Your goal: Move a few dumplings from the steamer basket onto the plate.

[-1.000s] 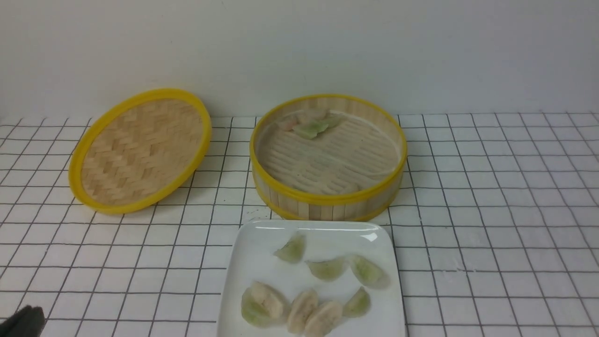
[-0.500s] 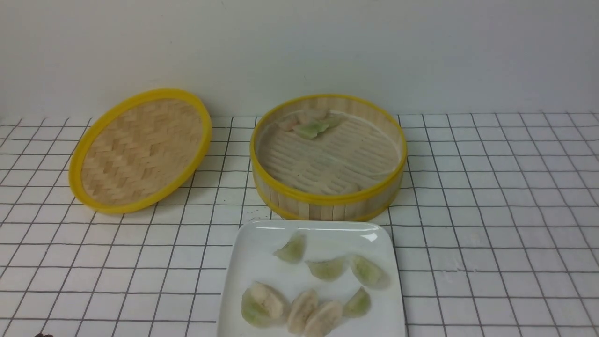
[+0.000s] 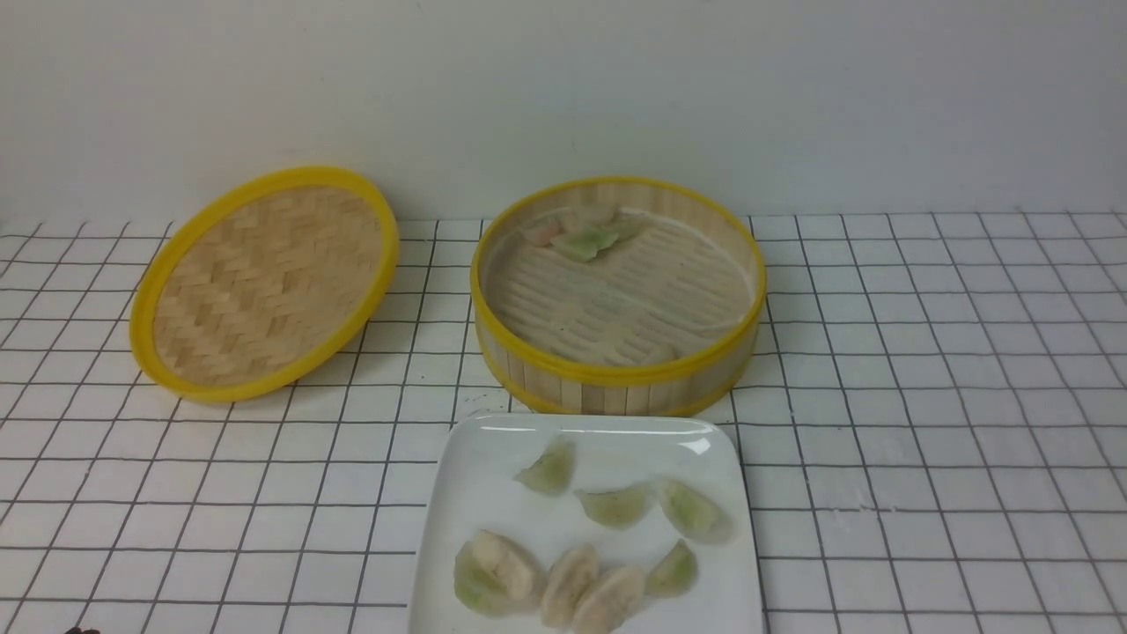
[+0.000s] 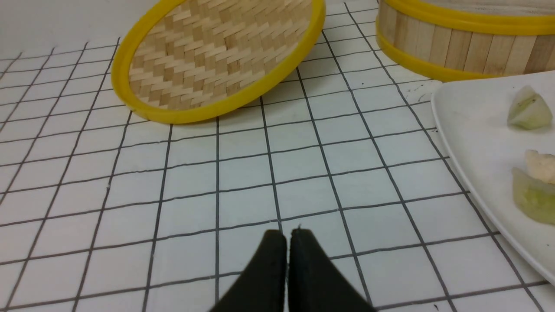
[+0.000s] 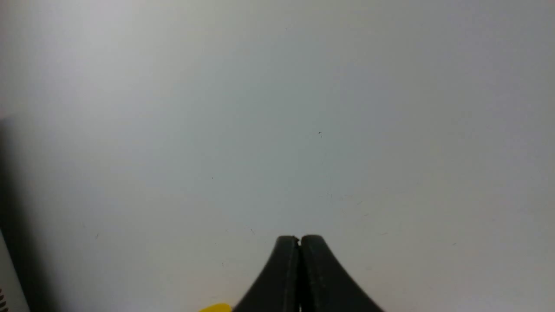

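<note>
The steamer basket [image 3: 616,374] stands at the table's middle; a pale green dumpling [image 3: 585,242] and a few others lie against its far wall. In front of it the white square plate [image 3: 475,475] carries several pale green dumplings [image 3: 616,505] and some beige ones. In the left wrist view the plate [image 4: 472,143] shows at the edge with a green dumpling [image 4: 530,113], beside the steamer basket [image 4: 455,52]. My left gripper [image 4: 288,236] is shut and empty, low over the grid mat left of the plate. My right gripper [image 5: 300,239] is shut and empty, facing a blank wall.
A shallow woven-bamboo lid [image 3: 264,282] with a yellow rim leans tilted on the mat left of the basket; it also fills the far part of the left wrist view as the lid [image 4: 217,60]. A white wall runs behind the gridded table.
The dark tip of my left gripper at the bottom-left corner of the front view has drawn back almost out of the frame. Basket, plate and dumplings have not moved.
</note>
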